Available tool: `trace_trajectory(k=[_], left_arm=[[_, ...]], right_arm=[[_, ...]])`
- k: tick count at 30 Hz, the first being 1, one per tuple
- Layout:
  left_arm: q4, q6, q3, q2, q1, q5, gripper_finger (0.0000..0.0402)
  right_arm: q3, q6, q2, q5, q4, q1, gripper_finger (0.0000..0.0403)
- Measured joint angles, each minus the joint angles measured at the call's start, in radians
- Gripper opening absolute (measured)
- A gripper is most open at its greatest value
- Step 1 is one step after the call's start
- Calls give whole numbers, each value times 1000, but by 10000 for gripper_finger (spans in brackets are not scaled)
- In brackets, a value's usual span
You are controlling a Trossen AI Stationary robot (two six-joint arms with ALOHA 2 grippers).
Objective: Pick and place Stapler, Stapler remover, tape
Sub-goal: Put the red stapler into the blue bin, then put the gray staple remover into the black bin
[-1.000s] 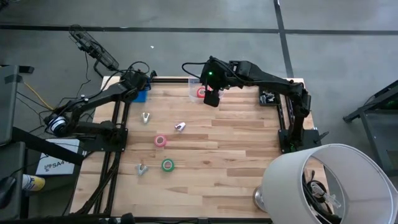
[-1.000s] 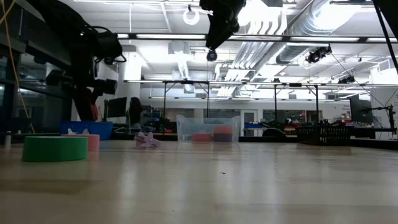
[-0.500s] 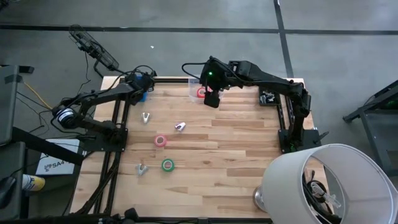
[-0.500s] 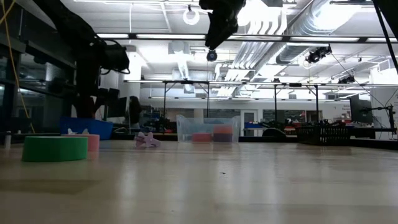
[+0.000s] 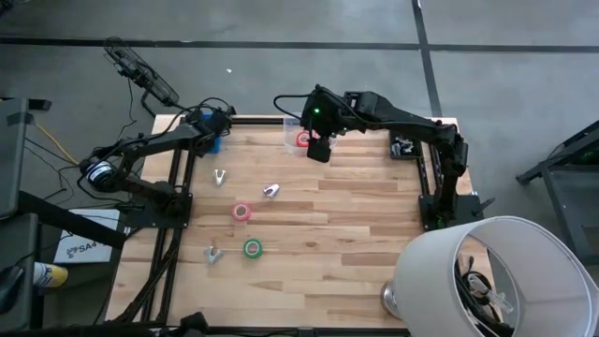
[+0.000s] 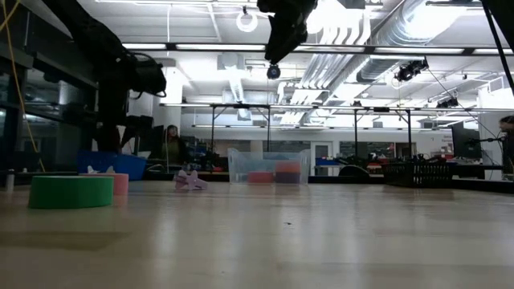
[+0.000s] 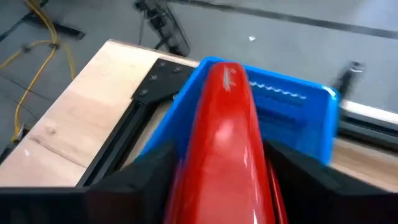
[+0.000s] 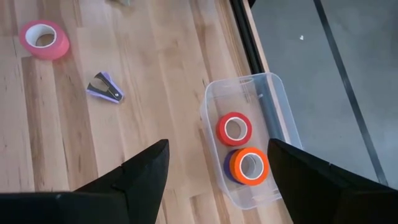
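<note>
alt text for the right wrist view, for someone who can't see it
A clear plastic bin on the wooden table holds a red tape roll and an orange one. Outside it lie a pink tape roll and a staple remover.

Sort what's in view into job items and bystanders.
Job items:
red stapler between left gripper fingers
blue bin
clear bin holding red tape
pink tape
green tape
staple remover

Bystanders:
white lamp shade
yellow cable

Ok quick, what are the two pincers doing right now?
Left pincer: the red stapler sits between its fingers, over the blue bin.
Right pincer: open, holding nothing, above the clear bin.
</note>
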Motion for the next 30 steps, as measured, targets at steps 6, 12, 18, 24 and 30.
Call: trace_trajectory(k=[6, 12, 18, 24, 30], left_arm=[[-13, -5, -1, 3, 0, 20, 340], [-8, -3, -1, 3, -1, 52, 334], [-8, 8, -1, -44, -1, 80, 313], [3, 88, 0, -148, -2, 81, 299], [4, 197, 0, -254, -2, 171, 297]], right_arm=[[0, 0, 0, -11, -7, 0, 263], [0, 1, 0, -23, -9, 0, 263], [0, 1, 0, -31, -29, 0, 263], [0, 0, 0, -54, -29, 0, 264], [0, -4, 0, -65, -29, 0, 264]])
